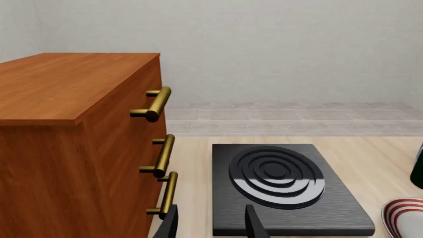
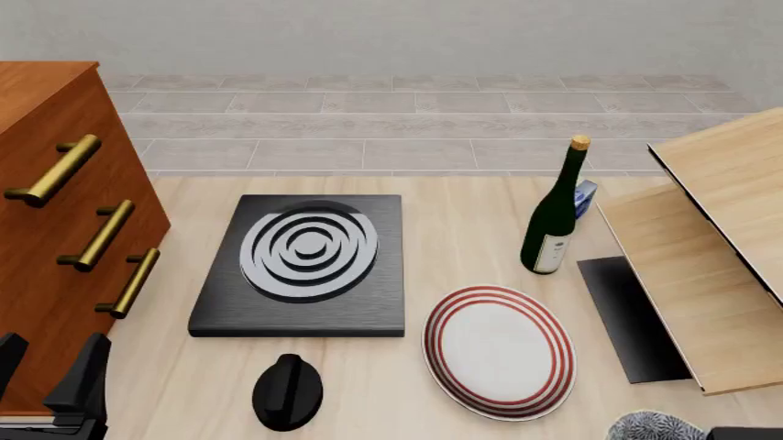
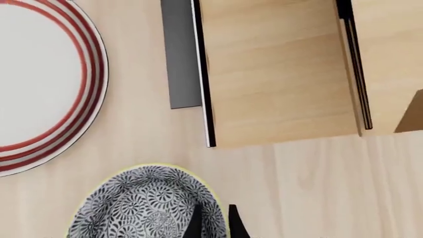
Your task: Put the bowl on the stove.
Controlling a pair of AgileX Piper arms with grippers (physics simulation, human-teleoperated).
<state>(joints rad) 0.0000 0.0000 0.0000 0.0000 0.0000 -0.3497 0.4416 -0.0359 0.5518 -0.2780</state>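
Bowl (image 3: 142, 206) at the surface's near right edge, right gripper (image 3: 213, 220) pinching its rim, left gripper (image 1: 210, 223) wide, stove (image 2: 306, 266) bare

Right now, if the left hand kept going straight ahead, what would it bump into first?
Probably the stove. The left hand points at its near edge, with the wooden cabinet just beside its path. Depth is hard to judge.

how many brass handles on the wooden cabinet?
3. All are brass bar handles on the brown wooden cabinet front at the table's left, stacked: top one, middle one, bottom one. The cabinet's lower part is cut off in view, so more may be hidden.
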